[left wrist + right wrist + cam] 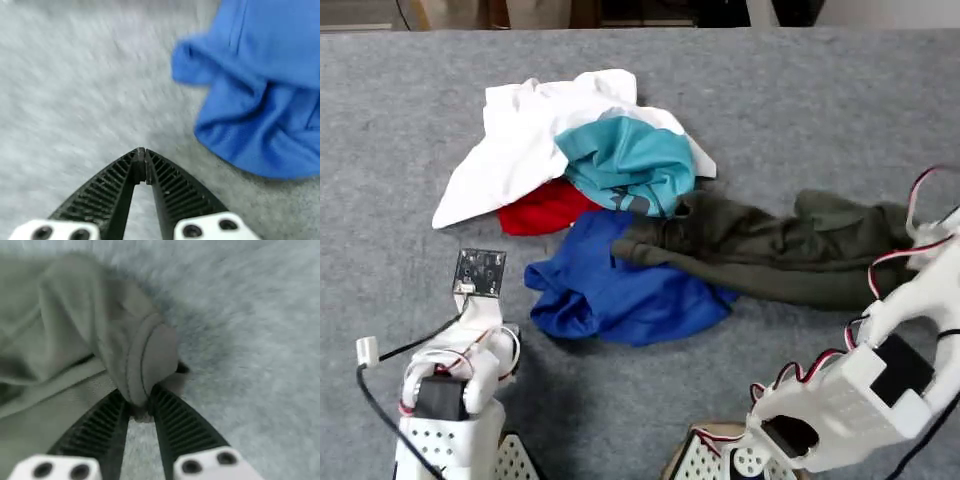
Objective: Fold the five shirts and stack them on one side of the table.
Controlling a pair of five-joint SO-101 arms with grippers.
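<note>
Gripping olive shirt (770,250), right of centre: a fold is pinched by right gripper (141,402). Left gripper (141,160) is closed on nothing, beside blue shirt (620,290). First shirt judged in hand; next it must be pulled clear and spread flat.

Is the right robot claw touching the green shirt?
Touching. The right wrist view shows the right gripper closed on a fold of the green shirt, with the cloth pinched between its tips.
</note>
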